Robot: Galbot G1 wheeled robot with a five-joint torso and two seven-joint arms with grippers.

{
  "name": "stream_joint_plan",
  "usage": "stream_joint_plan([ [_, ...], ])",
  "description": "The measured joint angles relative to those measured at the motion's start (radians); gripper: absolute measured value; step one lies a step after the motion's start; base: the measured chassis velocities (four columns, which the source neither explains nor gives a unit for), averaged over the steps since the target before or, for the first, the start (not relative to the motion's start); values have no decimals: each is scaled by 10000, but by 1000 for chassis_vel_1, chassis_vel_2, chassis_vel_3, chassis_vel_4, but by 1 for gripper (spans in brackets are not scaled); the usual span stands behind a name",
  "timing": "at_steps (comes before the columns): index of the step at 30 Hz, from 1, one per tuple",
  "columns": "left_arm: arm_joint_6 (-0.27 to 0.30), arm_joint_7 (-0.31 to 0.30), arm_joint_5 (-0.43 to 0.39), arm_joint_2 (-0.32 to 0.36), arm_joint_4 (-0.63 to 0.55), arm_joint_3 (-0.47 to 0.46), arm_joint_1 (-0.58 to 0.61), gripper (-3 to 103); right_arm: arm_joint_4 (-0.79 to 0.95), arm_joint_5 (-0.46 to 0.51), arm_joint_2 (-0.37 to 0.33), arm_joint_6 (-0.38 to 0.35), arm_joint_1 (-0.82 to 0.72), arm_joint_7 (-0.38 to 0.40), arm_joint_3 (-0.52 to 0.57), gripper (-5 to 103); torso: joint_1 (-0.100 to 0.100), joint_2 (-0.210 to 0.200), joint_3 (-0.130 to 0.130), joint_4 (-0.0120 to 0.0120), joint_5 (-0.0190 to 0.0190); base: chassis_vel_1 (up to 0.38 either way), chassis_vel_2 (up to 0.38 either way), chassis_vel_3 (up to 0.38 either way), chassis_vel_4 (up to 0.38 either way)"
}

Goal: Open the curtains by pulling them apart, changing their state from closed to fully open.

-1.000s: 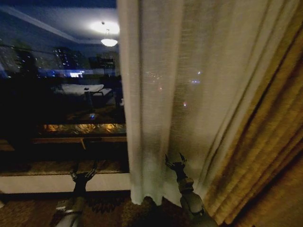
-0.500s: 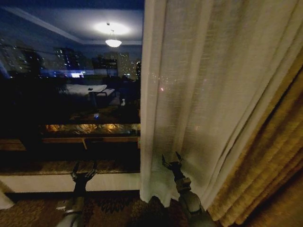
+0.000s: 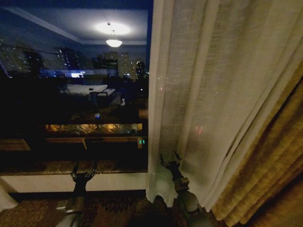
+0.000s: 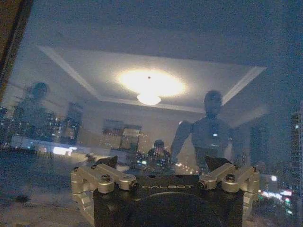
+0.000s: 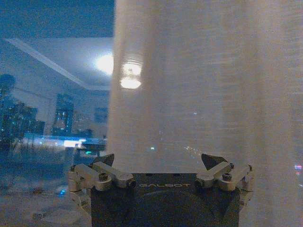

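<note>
While both arms sit low near the floor, the right pincer (image 3: 171,160) points up at the sheer curtain (image 3: 208,94), fingers spread, nothing between them. Tips are at or just in front of the fabric near its left edge; can't tell from the head view if they actually touch. Right wrist view agrees: right pincer spread wide, the curtain hanging directly ahead and covering everything from roughly the left fingertip across to the far side, bare window glass (image 5: 52,94) on the remaining part.

Sheer panel is bunched on the robot's right half of the window, its free edge running vertically about mid-view, wavy hem just above the patterned carpet (image 3: 109,210). Golden-brown drape (image 3: 270,179) sits further right, touching or overlapping the sheer along a diagonal.

Left pincer (image 3: 83,169) is also low, fingers spread, empty, well apart from the curtain and facing uncovered glass over the window sill (image 3: 57,166). Left wrist view: pincer spread, glass ahead showing reflections of a ceiling lamp (image 4: 149,87) and the robot's own torso (image 4: 210,132), city lights behind.

Left half of the window is uncovered; a sliver of pale fabric (image 3: 5,198) shows at the far lower left edge.
</note>
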Motion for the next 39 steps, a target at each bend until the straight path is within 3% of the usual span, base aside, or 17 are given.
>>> stream_joint_plan([
  [7, 0, -1, -1, -2, 0, 2, 0, 100, -151, 106, -28, 258, -2, -619, 120, 100, -1, -1, 1, -3, 9, 17, 23, -17, -20],
  [20, 0, 0, 0, -2, 0, 3, 1, 100, -202, -50, 20, 176, 136, -662, -29, 100, -5, 1, -1, -1, 5, -36, 56, 32, -49],
  [27, 0, 0, 0, -1, 0, 3, 0, 100, -215, -290, 36, 204, 309, -477, -127, 100, 3, -2, 2, -2, 3, -147, 163, 126, -199],
  [39, 0, 0, -1, -2, -1, 3, 3, 100, -917, -501, 240, -656, 1359, 619, -642, 100, -9, 4, -3, 0, 3, -18, 36, 32, -26],
])
